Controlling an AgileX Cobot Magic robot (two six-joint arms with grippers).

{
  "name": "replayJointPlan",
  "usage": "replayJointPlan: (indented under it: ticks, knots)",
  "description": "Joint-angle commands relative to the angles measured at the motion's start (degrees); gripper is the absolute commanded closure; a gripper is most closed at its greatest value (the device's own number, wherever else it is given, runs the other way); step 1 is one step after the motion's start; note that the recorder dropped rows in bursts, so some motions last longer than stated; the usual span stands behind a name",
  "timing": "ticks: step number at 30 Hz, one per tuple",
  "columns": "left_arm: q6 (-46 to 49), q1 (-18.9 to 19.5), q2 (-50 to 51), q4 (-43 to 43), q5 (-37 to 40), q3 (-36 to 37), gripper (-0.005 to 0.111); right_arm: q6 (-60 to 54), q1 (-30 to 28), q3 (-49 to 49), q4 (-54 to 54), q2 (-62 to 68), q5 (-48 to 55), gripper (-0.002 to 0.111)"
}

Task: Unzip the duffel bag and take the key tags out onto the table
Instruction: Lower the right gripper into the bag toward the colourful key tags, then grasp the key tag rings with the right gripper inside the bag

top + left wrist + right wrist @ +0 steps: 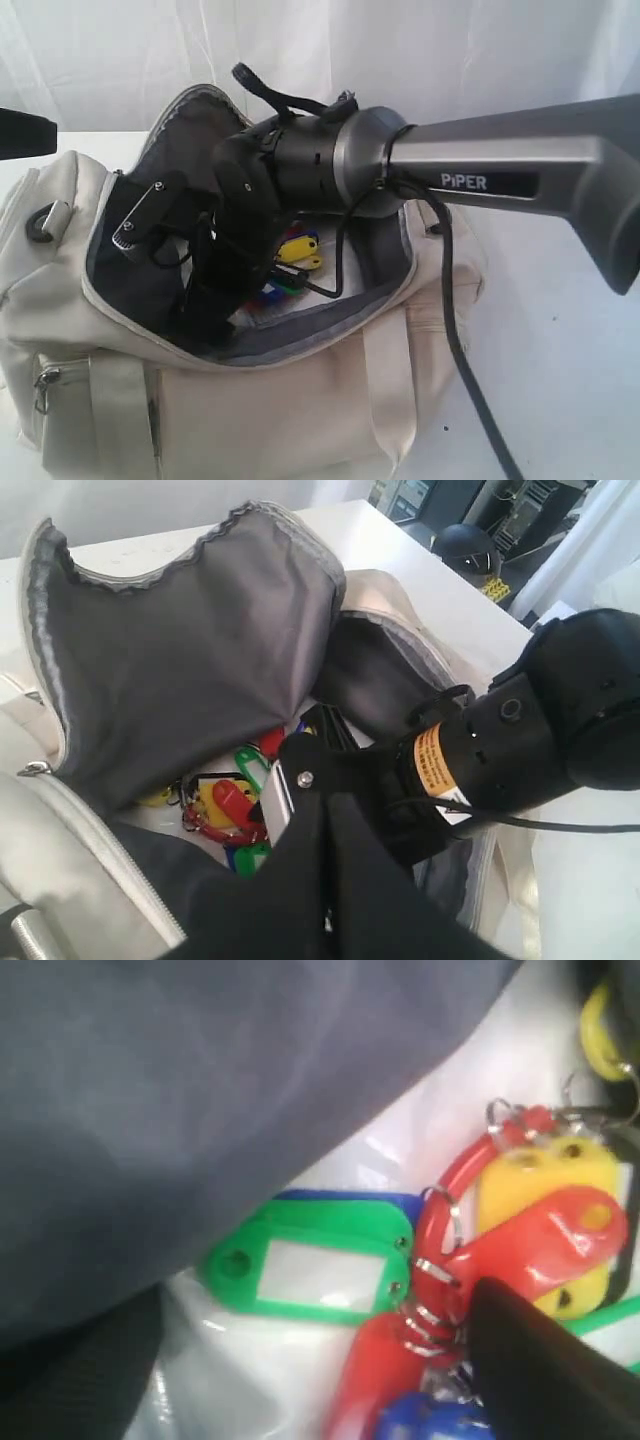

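Observation:
The cream duffel bag [250,410] lies unzipped on the white table [560,330], its grey-lined flap [190,630] standing up. The key tags [295,255] lie inside on the bottom, in red, green, yellow and blue [225,805]. My right gripper [222,305] reaches down into the bag over them. In the right wrist view it [300,1380] is open, one dark finger [540,1370] resting against the red and yellow tags [520,1230], the other by the lining. My left gripper [330,805] hovers over the bag's left end, shut, with nothing visible between its fingers.
A white glossy sheet [250,1390] lies under the tags. The right arm's black cable [460,340] trails over the bag's right rim. A dark part of the left arm [20,132] shows at the far left. White curtain hangs behind the table.

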Motion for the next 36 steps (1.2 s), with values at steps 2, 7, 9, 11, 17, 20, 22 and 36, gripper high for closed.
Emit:
replayJointPlan:
  ticks: [2, 7, 9, 11, 17, 20, 22, 36]
  knots:
    - [0.16, 0.16, -0.67, -1.86, 1.07, 0.34, 0.107, 2.56, -0.08, 0.39, -4.11, 2.71, 4.22, 0.068]
    - [0.16, 0.16, -0.67, -1.98, 1.31, 0.34, 0.107, 2.46, -0.08, 0.39, -4.27, 1.85, 7.63, 0.108]
    - [0.16, 0.16, -0.67, -2.23, 1.47, 0.34, 0.107, 2.46, -0.08, 0.39, -5.46, 0.80, 8.25, 0.108]
    - [0.27, 0.16, -0.67, -2.37, 1.94, 0.34, 0.107, 2.46, -0.20, 0.39, -6.38, -0.76, 8.49, 0.108]
    - [0.27, 0.16, -0.67, -2.80, 2.25, 0.34, 0.107, 2.46, -0.20, -1.20, -10.67, -6.55, 8.99, 0.108]
    - [0.27, 0.16, -0.67, -2.80, 2.25, 0.34, 0.107, 3.40, -0.20, -1.61, -16.39, -8.98, 8.99, 0.108]
    - [0.27, 0.16, -0.67, -2.80, 2.25, 0.34, 0.107, 6.05, -0.20, -1.61, -19.37, -10.28, 8.41, 0.108]
    - [0.27, 0.16, -0.67, -2.89, 2.49, 0.34, 0.107, 9.72, -0.20, -1.61, -11.95, -10.16, 9.32, 0.105]
